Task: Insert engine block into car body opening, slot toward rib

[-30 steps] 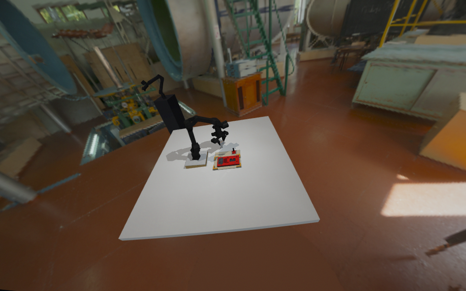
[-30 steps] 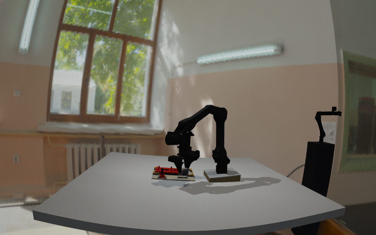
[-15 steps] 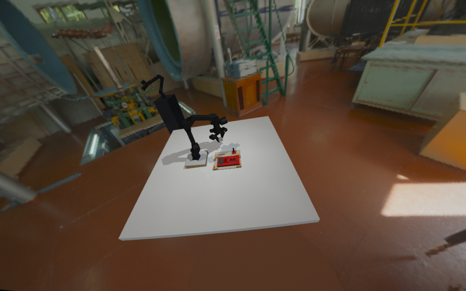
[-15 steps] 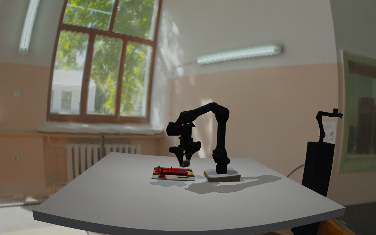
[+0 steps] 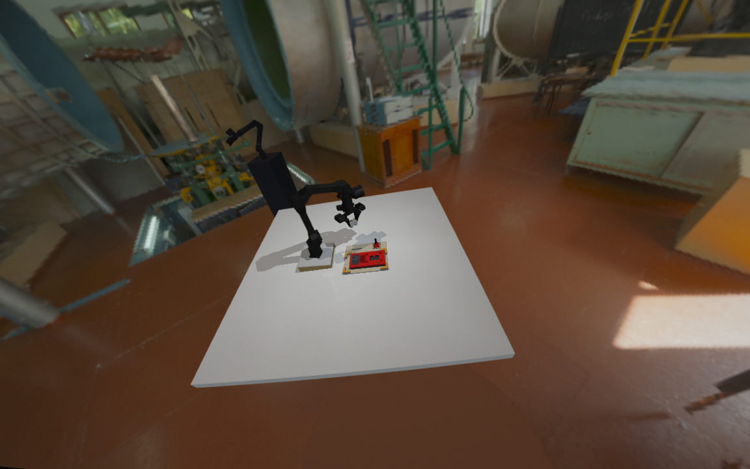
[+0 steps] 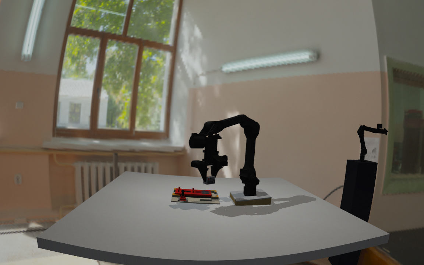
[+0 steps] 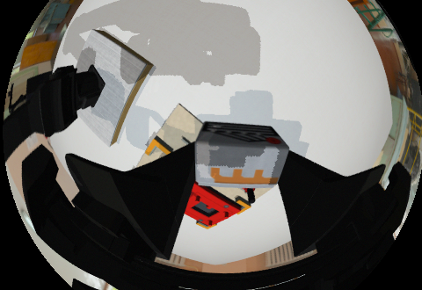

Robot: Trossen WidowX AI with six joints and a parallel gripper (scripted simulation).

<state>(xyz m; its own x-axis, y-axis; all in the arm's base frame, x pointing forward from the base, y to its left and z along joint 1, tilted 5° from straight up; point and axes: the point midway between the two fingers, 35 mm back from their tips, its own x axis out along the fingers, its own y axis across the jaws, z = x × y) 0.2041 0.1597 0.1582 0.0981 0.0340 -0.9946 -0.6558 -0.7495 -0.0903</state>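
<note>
My gripper (image 5: 352, 222) (image 6: 209, 179) (image 7: 238, 149) is shut on the engine block (image 7: 241, 158) (image 6: 209, 179), a small grey block with a dark top and an orange notched mark on its side. It hangs in the air above the table, just beyond a long side of the car body's board. The car body (image 5: 368, 258) (image 6: 194, 192) (image 7: 214, 206) is red and lies flat on a tan board (image 5: 346, 270) (image 6: 176, 199). In the wrist view only a corner of it shows below the block. Its opening and rib are too small to make out.
The arm's base stands on a small pad (image 5: 315, 263) (image 6: 249, 198) (image 7: 114, 85) beside the board. A small red upright piece (image 5: 375, 243) (image 6: 185, 196) stands on the board's far end. A black pillar with a camera arm (image 5: 271, 180) (image 6: 358, 187) stands at the table's edge.
</note>
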